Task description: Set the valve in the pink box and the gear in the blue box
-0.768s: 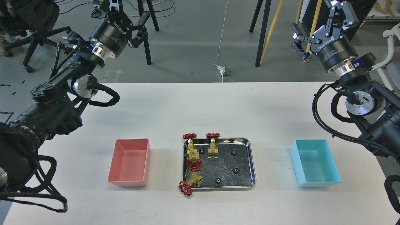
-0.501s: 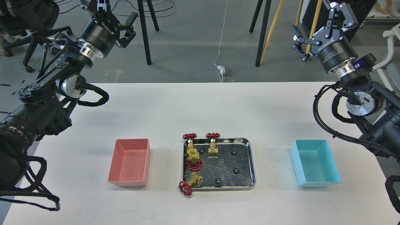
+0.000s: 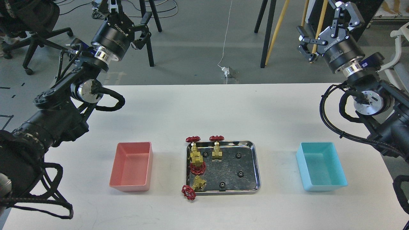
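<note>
Steel tray (image 3: pixel 252 166) at the centre of the white table (image 3: pixel 204 105), holding the loose parts. Four valves crowded along the tray's nine o'clock side: one (image 3: pixel 217 149) upright near twelve o'clock with its red handwheel over the far rim, a second (image 3: pixel 194 147) just at its nine o'clock, also with wheel over the rim, a third (image 3: pixel 198 165) touching the second on its six o'clock side, and a fourth (image 3: pixel 194 187) tipped over at the tray's seven o'clock corner, red wheel hanging outside onto the table. Small black gears scattered on the tray floor: one (image 3: pixel 237 155) toward one o'clock, one (image 3: pixel 240 174) toward three o'clock, one (image 3: pixel 221 184) near six o'clock, another (image 3: pixel 205 154) between the two far valves. Pink box (image 3: pixel 119 183) well apart at the tray's nine o'clock, nothing inside. Blue box (image 3: pixel 322 187) well apart at three o'clock, likewise bare inside. Left gripper (image 3: pixel 127 16) raised beyond the table's far edge at eleven o'clock, fingers spread, holding nothing. Right gripper (image 3: pixel 326 25) raised at one o'clock, fingers likewise spread wide and holding nothing.
</note>
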Robot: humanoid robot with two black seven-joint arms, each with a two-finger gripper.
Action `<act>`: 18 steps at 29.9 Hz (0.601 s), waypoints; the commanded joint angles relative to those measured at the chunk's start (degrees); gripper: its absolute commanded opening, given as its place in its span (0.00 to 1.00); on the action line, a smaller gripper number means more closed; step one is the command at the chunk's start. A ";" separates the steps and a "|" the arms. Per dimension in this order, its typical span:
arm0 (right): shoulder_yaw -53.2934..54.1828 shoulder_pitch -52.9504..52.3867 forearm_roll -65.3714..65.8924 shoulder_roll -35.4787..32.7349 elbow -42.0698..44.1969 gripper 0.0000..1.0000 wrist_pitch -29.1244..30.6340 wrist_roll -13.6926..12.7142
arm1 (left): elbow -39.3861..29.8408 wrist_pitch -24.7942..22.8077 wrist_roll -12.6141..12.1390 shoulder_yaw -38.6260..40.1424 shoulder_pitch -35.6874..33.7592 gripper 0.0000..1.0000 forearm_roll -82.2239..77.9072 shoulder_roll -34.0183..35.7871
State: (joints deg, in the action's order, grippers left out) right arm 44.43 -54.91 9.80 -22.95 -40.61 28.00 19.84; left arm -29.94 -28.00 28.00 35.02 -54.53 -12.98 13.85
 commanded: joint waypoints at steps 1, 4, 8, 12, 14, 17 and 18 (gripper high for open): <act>-5.04 -9.48 -0.22 -1.22 3.42 0.99 0.00 -1.12 | -1.25 0.00 0.00 -1.08 0.30 1.00 -0.55 -0.22; -9.09 -14.51 -0.48 -1.75 6.59 0.99 0.00 -1.20 | -5.99 0.00 0.00 -4.42 -0.05 1.00 -5.80 0.56; -10.24 -16.54 -0.49 -1.84 8.79 0.99 0.00 -1.82 | -17.57 0.00 0.00 -5.39 -0.84 0.99 -24.84 2.76; -9.72 -16.81 -0.57 -1.84 10.90 0.99 0.00 -7.96 | -27.70 0.00 0.00 -14.06 -4.69 0.98 -43.59 4.69; -9.54 -16.19 -0.66 -1.84 11.08 0.99 0.00 -10.16 | -30.08 0.00 0.00 -25.11 -10.65 0.98 -47.65 6.97; -9.63 -15.75 -1.71 -3.32 11.17 0.99 0.00 -10.78 | -35.25 0.00 0.00 -39.19 -19.00 0.97 -50.81 9.96; -9.71 -15.58 -2.33 -3.77 11.17 0.99 0.00 -11.22 | -37.27 0.00 0.00 -43.41 -22.08 0.97 -52.74 10.41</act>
State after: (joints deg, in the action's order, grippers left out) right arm 34.79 -70.97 8.72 -25.42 -29.50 28.00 9.62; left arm -62.16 -28.01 28.00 3.87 -68.81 -61.64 22.27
